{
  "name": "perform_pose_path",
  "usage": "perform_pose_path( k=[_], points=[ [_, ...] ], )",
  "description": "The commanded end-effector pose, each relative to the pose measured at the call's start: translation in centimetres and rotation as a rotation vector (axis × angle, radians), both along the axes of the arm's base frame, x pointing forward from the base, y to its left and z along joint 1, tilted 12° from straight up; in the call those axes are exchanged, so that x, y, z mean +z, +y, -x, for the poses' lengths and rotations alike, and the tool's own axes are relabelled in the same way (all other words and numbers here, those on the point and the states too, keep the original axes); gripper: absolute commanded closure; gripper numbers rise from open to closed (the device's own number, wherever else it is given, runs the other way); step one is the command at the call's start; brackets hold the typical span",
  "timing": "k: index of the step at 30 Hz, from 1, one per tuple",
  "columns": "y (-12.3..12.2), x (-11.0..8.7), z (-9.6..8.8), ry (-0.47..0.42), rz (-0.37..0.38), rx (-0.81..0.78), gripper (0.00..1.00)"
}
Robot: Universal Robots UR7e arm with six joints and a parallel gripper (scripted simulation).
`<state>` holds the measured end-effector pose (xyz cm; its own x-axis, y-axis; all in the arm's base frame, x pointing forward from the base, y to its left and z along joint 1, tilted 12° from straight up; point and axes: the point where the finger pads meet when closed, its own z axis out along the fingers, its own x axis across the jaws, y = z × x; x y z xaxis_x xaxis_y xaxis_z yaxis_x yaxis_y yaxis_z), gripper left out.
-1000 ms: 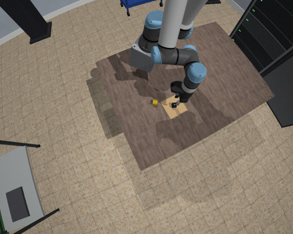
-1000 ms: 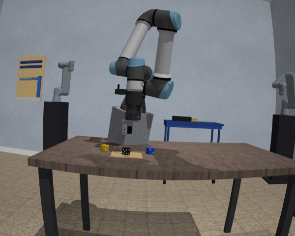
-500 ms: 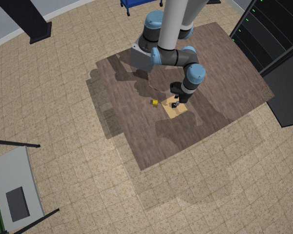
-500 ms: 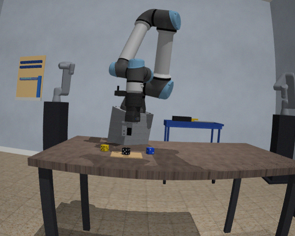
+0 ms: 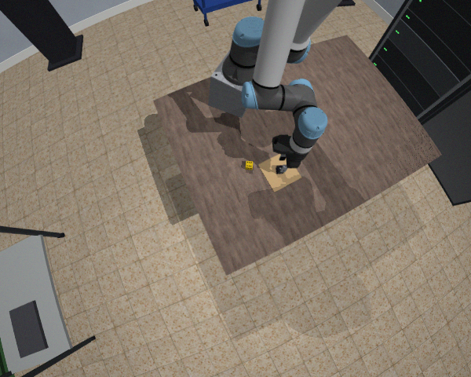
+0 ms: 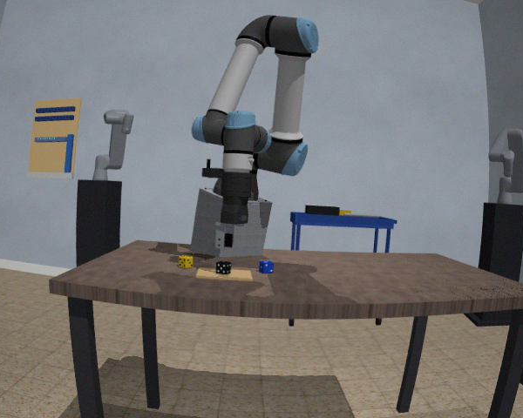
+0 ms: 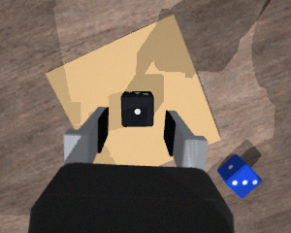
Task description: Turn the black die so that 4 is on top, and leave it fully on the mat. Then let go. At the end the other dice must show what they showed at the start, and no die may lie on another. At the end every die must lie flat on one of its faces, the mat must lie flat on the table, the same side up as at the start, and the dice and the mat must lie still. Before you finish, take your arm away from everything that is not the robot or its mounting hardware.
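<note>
The tool (image 5: 282, 163) (image 6: 224, 238) (image 7: 136, 122) is wide apart, holding nothing, above the mat (image 5: 273, 182) (image 6: 203, 274) (image 7: 87, 87). The black die (image 5: 279, 168) (image 6: 223, 267) (image 7: 137, 111) lies flat on the mat, one pip up. On the desk (image 5: 228, 227) (image 6: 378, 279) (image 7: 19, 146), the blue die (image 6: 266, 266) (image 7: 240, 176) and yellow die (image 5: 249, 165) (image 6: 186, 261) lie off the mat.

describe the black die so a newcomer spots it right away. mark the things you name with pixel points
On the brown wooden table (image 5: 228, 227) (image 6: 388, 279) (image 7: 19, 175), find the tan mat (image 5: 274, 184) (image 6: 203, 274) (image 7: 87, 92). The black die (image 5: 279, 167) (image 6: 223, 267) (image 7: 137, 116) sits on it, white-dotted; its yellow (image 5: 249, 165) (image 6: 186, 261) and blue (image 6: 266, 266) (image 7: 240, 176) neighbours lie off the mat.
</note>
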<state>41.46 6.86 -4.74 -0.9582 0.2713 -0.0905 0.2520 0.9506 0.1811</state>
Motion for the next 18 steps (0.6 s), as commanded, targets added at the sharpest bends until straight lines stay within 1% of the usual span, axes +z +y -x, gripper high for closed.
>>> perform_pose_path(
  k=[1,18],
  points=[
    [0.2,-1.0,0.0,-0.001,0.0,0.001,0.13],
    [0.4,-2.7,-0.3,-0.001,0.0,0.001,0.13]
  ],
)
